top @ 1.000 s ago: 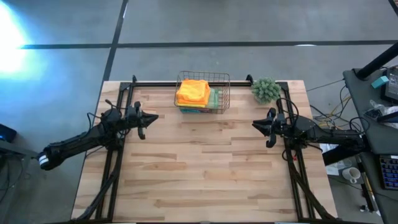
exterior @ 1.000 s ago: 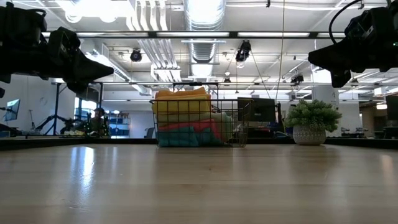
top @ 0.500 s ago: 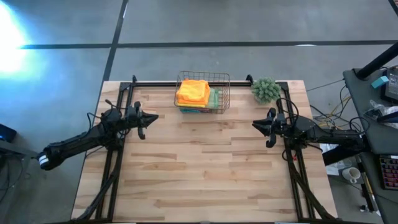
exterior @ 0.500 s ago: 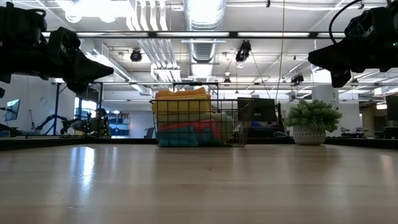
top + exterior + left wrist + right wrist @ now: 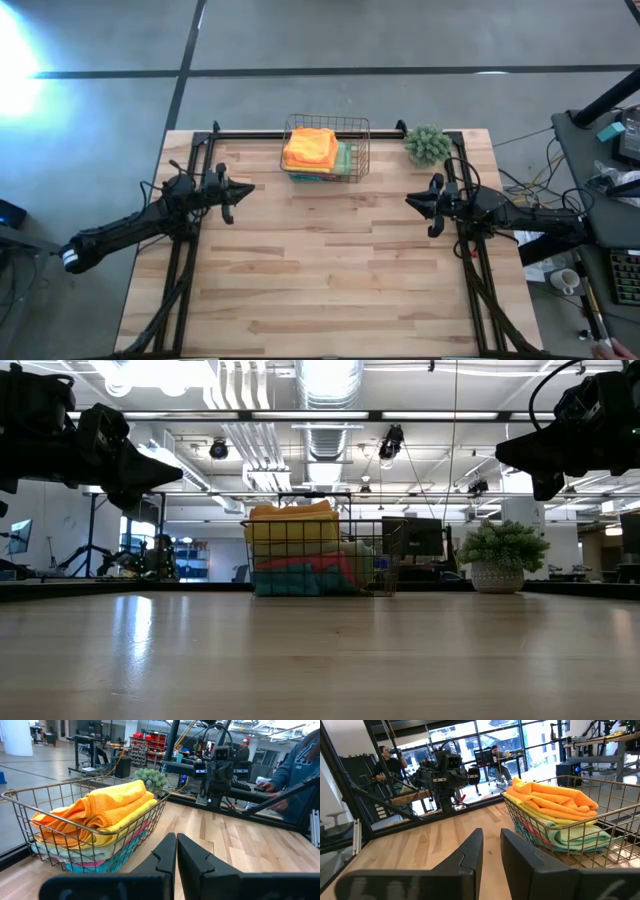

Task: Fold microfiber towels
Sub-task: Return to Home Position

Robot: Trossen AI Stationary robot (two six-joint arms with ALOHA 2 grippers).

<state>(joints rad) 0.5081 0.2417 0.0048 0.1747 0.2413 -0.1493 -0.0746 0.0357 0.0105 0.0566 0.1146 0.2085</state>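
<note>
The microfiber towels (image 5: 310,150) lay folded and stacked in the wire basket (image 5: 366,140) at the far middle of the surface (image 5: 330,270), with orange on top and yellow, pale green, pink and teal beneath. They looked soft, light and limp (a pinch would probably lift only one layer). I judged a folded edge or corner the best hold, and the wire rim likely to snag. The left end effector (image 5: 246,188) hovered over the left side, its fingers closed together on nothing. The right end effector (image 5: 412,201) hovered over the right side, fingers a narrow gap apart, empty. The bare boards between them gave wide room. The small plant (image 5: 427,145) stood near the basket's right, by the far edge.
</note>
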